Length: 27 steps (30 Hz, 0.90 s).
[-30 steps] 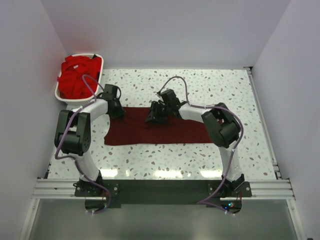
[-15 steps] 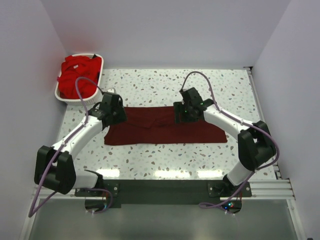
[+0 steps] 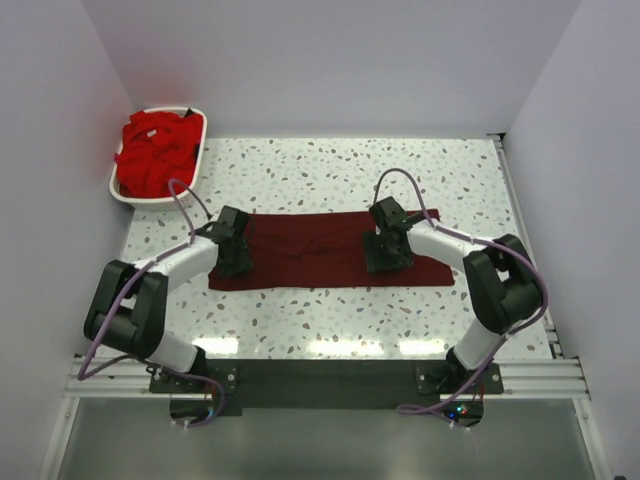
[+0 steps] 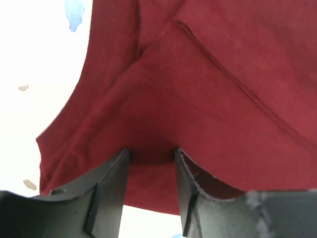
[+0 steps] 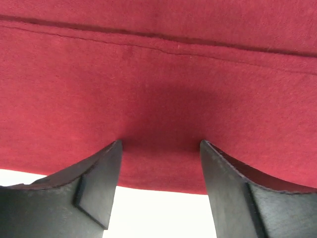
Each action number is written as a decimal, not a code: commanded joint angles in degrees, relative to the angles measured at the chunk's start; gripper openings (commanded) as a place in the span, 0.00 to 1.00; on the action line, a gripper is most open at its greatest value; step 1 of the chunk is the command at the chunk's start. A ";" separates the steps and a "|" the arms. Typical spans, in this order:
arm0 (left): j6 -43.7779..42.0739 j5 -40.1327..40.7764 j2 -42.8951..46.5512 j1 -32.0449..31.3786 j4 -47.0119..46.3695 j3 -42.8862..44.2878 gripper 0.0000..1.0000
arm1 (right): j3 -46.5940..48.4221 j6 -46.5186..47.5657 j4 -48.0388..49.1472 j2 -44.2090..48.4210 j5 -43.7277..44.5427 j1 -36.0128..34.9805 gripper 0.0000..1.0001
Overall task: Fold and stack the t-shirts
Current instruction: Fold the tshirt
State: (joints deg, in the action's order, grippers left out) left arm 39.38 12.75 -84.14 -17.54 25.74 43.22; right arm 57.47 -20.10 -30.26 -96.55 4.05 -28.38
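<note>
A dark maroon t-shirt [image 3: 310, 250] lies flat as a long band across the middle of the speckled table [image 3: 330, 320]. My left gripper [image 3: 237, 262] is over its left end near the front edge, open, tips down on the cloth. In the left wrist view the maroon t-shirt [image 4: 198, 89] shows seams and folds beyond the left gripper [image 4: 151, 153]. My right gripper [image 3: 385, 258] is over the right part, also open. In the right wrist view the right gripper [image 5: 159, 144] touches the maroon t-shirt [image 5: 158, 74] just inside its near edge. Bright red t-shirts [image 3: 155, 150] are piled in the basket.
The white slotted basket [image 3: 120, 195] stands at the table's far left corner, against the left wall. White walls close in the left, back and right sides. The arm bases sit on the dark rail [image 3: 320, 378] at the near edge.
Both grippers left the shirt's far edge and middle, opened, and came down near its front edge, the left at the left end, the right further right. The shirt still lies as flat and wide as before.
</note>
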 commanded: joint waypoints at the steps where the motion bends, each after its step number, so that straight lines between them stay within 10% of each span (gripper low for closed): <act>1: 1.50 2.36 -7.07 0.22 -3.15 2.38 0.46 | -2.53 -0.03 -1.72 -0.92 -3.78 -0.01 0.67; 17: -21.52 2.72 -41.45 -1.35 -0.69 51.58 0.60 | -10.11 -8.92 1.53 5.68 -24.62 -20.84 0.63; 27: -24.88 11.49 -20.24 -1.27 -2.80 48.28 0.97 | 15.46 2.52 -4.11 -2.74 -20.21 -15.84 0.58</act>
State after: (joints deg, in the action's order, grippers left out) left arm 16.29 18.35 -118.02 -19.18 25.61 92.42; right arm 66.98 -21.37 -34.24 -96.36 -15.09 -47.16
